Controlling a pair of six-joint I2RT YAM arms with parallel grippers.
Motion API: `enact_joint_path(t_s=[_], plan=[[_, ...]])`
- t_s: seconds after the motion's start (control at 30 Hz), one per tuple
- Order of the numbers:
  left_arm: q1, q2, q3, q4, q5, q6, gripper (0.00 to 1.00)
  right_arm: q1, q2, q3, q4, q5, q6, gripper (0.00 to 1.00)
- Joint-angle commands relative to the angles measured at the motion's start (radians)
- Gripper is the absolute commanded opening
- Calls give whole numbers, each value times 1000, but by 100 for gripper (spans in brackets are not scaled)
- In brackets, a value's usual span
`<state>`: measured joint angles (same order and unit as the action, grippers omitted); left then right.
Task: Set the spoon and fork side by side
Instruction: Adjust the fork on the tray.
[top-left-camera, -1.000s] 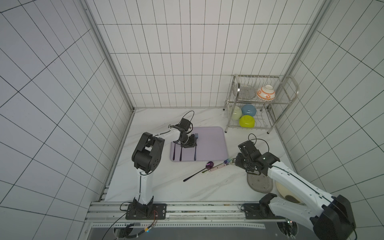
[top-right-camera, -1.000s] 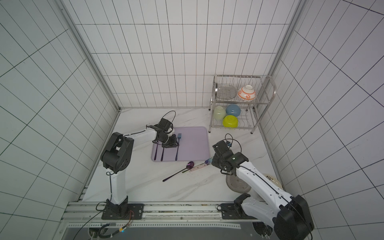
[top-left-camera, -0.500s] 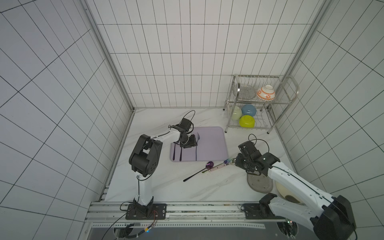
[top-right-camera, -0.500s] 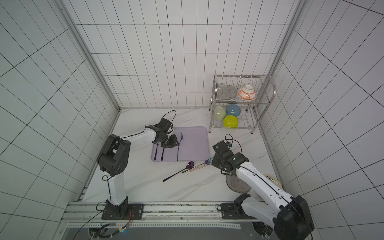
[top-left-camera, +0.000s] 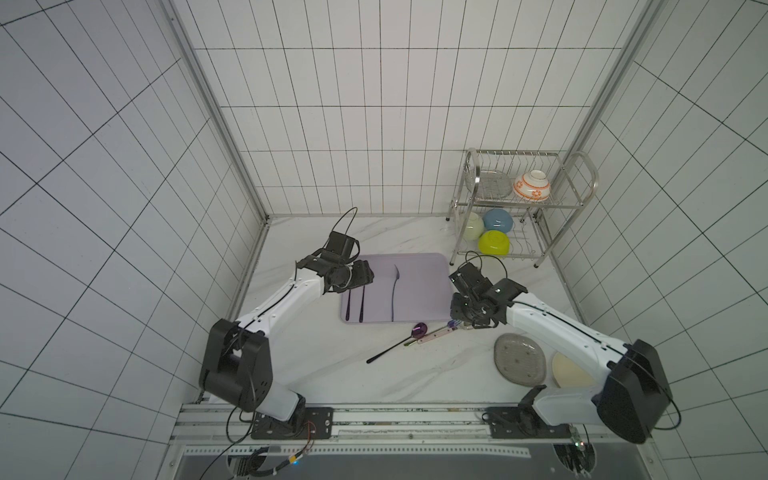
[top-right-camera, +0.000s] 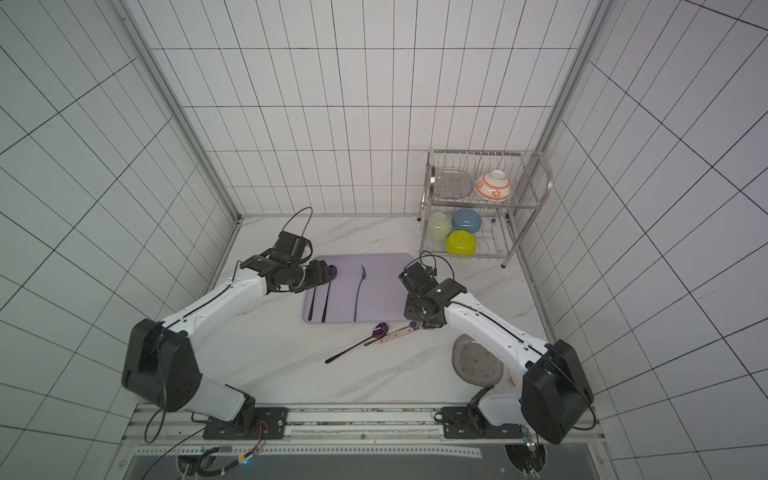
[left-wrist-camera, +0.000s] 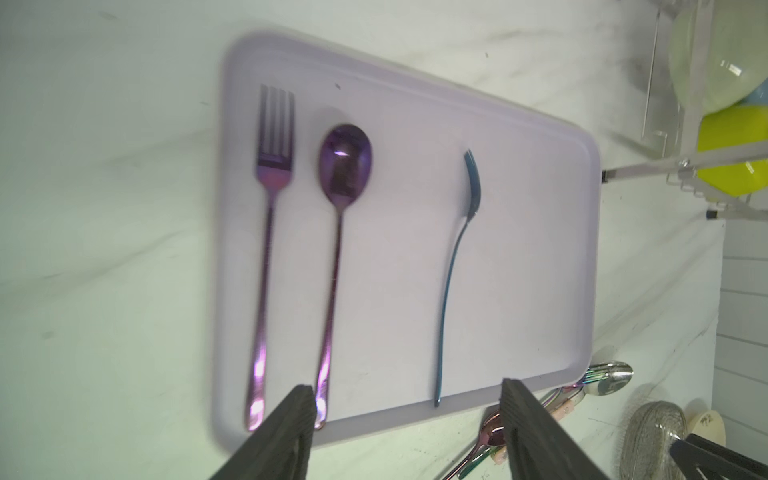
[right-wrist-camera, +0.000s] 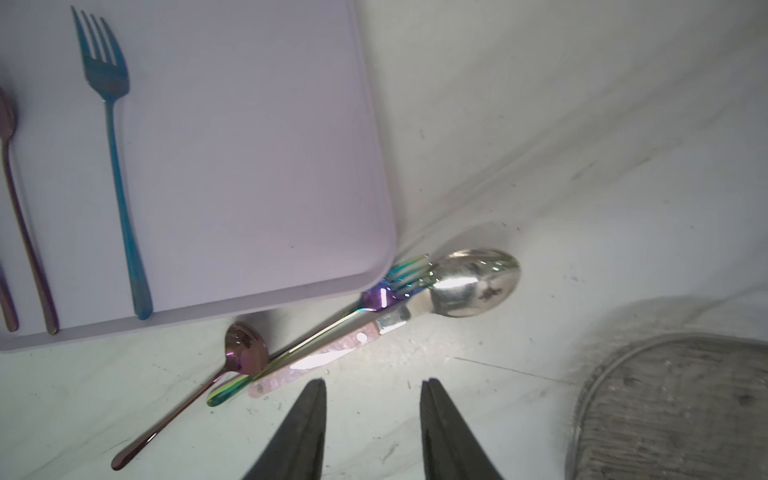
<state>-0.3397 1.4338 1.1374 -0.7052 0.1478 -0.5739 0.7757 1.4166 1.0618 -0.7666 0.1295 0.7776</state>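
The left gripper (left-wrist-camera: 406, 386) is open, its jaws wide apart with nothing between them. It hangs over the left part of the tray (left-wrist-camera: 519, 208). In the top left view it covers the heads of the two purple pieces near the tray's far left corner.

Below it, the purple fork (left-wrist-camera: 266, 249) lies along the tray's left edge. The purple spoon (left-wrist-camera: 345, 166) lies just beside it on the inner side, parallel but not touching. Both heads point to the far edge, and both handle ends reach close to the near edge. In the left wrist view one fingertip (left-wrist-camera: 301, 399) overlaps the spoon's handle end; whether it touches cannot be told. The blue fork (left-wrist-camera: 453, 266) lies alone near the tray's middle, well apart from the pair and pointing the same way.

The right gripper (right-wrist-camera: 374, 381) is also open, with narrower jaws and only bare worktop (right-wrist-camera: 582, 166) between them. It hovers just off the tray's near right corner. Just ahead of its tips is a loose bundle: a rainbow fork (right-wrist-camera: 316, 338) lying across the pink handle of a silver spoon (right-wrist-camera: 473, 282), with a rose spoon (right-wrist-camera: 245, 347) touching the fork's handle. A grey plate (right-wrist-camera: 665, 407) sits near the worktop's near right corner.
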Motion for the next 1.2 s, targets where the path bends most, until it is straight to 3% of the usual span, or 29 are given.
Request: enact_joint_path(t_s=[0.0, 0.23, 0.27, 0.3, 0.47, 0.8, 1.17], plan=[[43, -119, -57, -102, -68, -14, 75, 61, 148, 121, -6, -17, -20, 40], [90, -344, -148, -230, -169, -52, 79, 125, 482, 461, -21, -99, -21, 39], [91, -372, -162, -234, -177, -52, 94, 129, 522, 509, -24, -108, -21, 39], [91, -394, -176, -235, -183, -52, 98, 131, 563, 546, -27, -116, -19, 38], [96, -499, -235, -226, -192, -41, 98, 131, 713, 695, -44, -117, 6, 37], [96, -549, -267, -228, -124, -19, 98, 107, 871, 819, -59, -95, 22, 30], [97, -571, -290, -220, -111, -8, 98, 94, 921, 832, -72, -96, 39, 22]])
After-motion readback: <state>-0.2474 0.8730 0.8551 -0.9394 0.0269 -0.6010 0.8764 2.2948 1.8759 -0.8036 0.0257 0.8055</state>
